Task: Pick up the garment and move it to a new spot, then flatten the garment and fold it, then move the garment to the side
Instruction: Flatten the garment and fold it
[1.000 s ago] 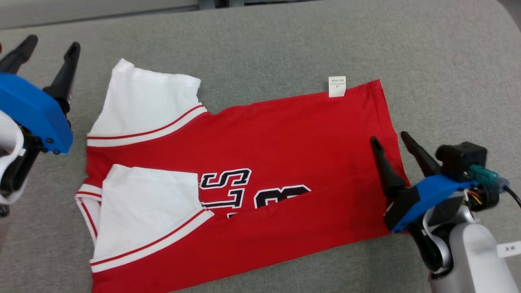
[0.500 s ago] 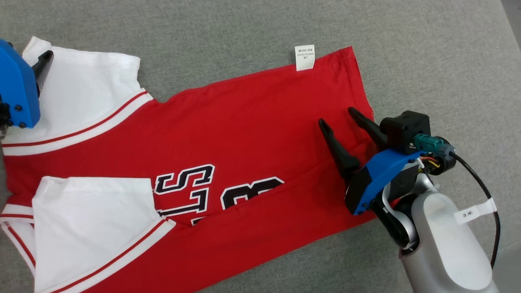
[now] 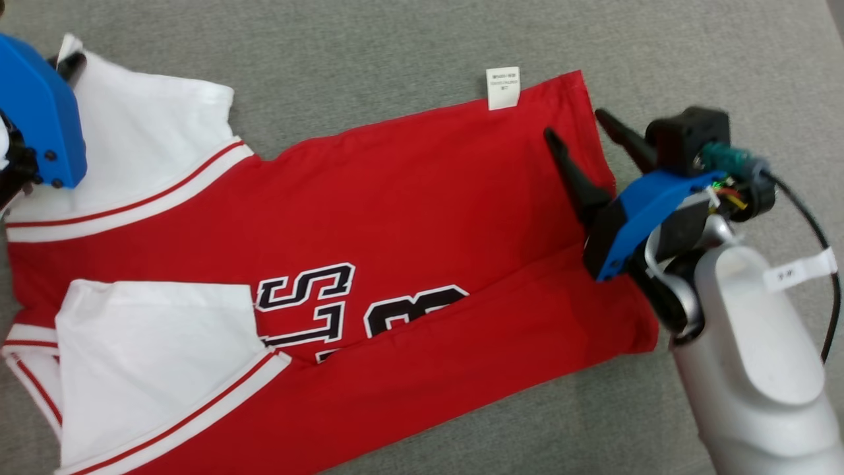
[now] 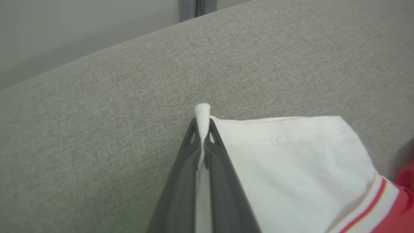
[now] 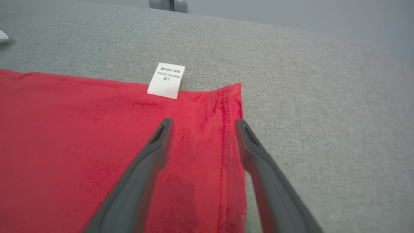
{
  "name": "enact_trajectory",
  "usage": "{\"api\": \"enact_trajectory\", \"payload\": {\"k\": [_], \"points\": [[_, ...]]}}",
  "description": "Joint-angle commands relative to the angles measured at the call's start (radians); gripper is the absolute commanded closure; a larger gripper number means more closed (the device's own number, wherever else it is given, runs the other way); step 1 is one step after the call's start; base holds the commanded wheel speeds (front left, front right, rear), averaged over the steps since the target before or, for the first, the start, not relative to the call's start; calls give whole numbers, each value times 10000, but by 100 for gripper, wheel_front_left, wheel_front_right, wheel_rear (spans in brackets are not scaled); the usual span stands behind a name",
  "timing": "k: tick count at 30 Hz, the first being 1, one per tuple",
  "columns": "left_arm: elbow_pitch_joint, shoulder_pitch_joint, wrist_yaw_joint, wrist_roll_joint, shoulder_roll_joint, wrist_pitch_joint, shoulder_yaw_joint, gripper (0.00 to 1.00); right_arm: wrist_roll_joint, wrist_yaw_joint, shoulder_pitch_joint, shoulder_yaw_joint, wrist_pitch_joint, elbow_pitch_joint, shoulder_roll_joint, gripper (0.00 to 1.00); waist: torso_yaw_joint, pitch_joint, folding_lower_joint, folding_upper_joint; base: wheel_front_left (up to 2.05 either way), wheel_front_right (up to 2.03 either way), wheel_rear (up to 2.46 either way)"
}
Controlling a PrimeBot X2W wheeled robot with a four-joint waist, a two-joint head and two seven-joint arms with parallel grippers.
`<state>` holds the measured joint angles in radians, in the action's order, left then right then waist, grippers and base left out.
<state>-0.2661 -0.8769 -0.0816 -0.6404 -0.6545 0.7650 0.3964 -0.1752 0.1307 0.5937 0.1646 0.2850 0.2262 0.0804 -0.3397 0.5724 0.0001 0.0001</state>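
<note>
two far-edge grips is what this step looks to need: the garment (image 3: 409,218) lies flat on the grey bench (image 3: 369,46), red body across the middle, near long edge already folded up over the lettering (image 3: 316,310), so my read is the far edge gets brought toward the robot next. to do it well, left to right: hold the pinch on the far white sleeve (image 3: 145,132) firm and don't lift until the other end is pinched too, else the cloth skews. on the right, come down at the hem corner (image 5: 234,94), just past the care label (image 3: 503,87), and take both layers. then raise both ends level and together so the fold line runs straight. jaws: the left gripper (image 4: 202,127) has them together, clamped on the outer corner of that sleeve, a nub of white cloth poking out past the tips, tips low at the bench. the right gripper (image 5: 203,122) has them wide apart, holding nothing, hanging over the red hem edge just short of the corner. one finger sits over cloth, the other roughly over the hem line. can't tell whether the tips touch the cloth. likely risk: thin jersey slipping out of the left pinch once tension comes on.
</note>
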Motion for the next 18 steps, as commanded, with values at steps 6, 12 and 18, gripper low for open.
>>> {"api": "enact_trajectory", "payload": {"k": [6, 12, 18], "points": [[433, -377, -183, -97, 342, -744, 56, 100, 256, 1, 1297, -741, 750, 983, 432, 0, 655, 21, -1, -1, 0, 0, 0], [903, -303, -334, -189, 580, -1191, 353, 100, 267, 1, 1938, -1068, 1345, 1986, 764, 0, 1169, 32, -1, -1, 0, 0, 0], [1137, -246, -404, -268, 727, -1497, 563, 100, -328, 1, 2257, -1049, 1737, 2566, 928, 65, 1398, 42, -1, -1, 0, 0, 0]]}}
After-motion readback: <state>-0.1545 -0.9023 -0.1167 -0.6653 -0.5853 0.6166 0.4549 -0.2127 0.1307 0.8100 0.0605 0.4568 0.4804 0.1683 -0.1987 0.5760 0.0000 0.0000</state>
